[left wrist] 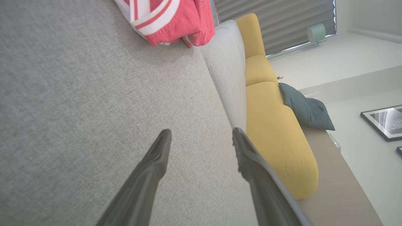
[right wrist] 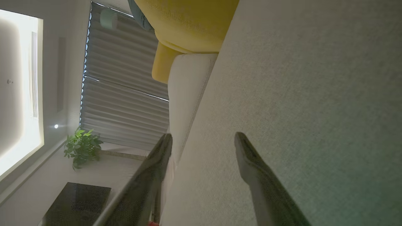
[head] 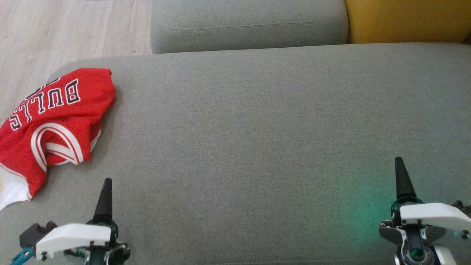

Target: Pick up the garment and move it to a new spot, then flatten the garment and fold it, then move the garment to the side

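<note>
The garment (head: 55, 121) is a red jersey with white trim and "BULLS" lettering. It lies crumpled at the left edge of the wide grey cushion (head: 257, 129), partly hanging over that edge. In the left wrist view its red and white fabric (left wrist: 169, 18) lies at the top, well ahead of the fingers. My left gripper (head: 105, 184) hovers low at the front left, just right of the garment and apart from it; its fingers stand open and empty (left wrist: 201, 138). My right gripper (head: 400, 165) is at the front right, far from the garment, open with nothing between its fingers (right wrist: 202, 139).
A second grey cushion (head: 250, 25) and a yellow cushion (head: 404, 18) lie beyond the far edge. Wooden floor (head: 55, 33) shows at the upper left. A teal pillow (left wrist: 304, 108) rests by the yellow seat. A plant (right wrist: 81, 149) and a dark TV screen stand off to the side.
</note>
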Controlling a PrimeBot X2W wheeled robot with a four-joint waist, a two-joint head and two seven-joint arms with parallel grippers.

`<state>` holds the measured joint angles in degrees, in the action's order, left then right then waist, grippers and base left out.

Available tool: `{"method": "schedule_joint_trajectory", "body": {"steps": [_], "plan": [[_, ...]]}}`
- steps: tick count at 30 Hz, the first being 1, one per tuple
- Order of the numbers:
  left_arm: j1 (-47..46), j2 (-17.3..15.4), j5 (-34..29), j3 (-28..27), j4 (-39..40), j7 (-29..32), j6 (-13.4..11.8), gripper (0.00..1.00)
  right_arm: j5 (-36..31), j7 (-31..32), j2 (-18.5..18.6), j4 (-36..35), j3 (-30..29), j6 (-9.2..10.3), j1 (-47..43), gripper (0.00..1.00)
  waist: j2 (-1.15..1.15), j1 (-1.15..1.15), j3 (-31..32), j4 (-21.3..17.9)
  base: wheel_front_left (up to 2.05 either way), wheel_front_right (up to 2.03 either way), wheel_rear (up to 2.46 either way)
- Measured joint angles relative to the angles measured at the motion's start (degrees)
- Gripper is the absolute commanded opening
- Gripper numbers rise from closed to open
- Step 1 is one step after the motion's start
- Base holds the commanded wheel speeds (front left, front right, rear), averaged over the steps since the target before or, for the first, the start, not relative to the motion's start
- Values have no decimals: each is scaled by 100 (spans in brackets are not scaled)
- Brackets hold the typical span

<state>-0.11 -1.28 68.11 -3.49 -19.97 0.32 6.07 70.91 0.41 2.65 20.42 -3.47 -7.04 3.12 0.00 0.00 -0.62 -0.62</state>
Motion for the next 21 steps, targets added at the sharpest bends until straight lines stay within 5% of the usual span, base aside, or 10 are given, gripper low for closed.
{"method": "schedule_joint_trajectory", "body": {"steps": [21], "plan": [[-18, -12, -1624, 97, 92, -333, -62, 100, -1490, -311, 12, 10, 224, 0, 69, 100, 0, 0, 14, -58, 0, 0, 0]]}}
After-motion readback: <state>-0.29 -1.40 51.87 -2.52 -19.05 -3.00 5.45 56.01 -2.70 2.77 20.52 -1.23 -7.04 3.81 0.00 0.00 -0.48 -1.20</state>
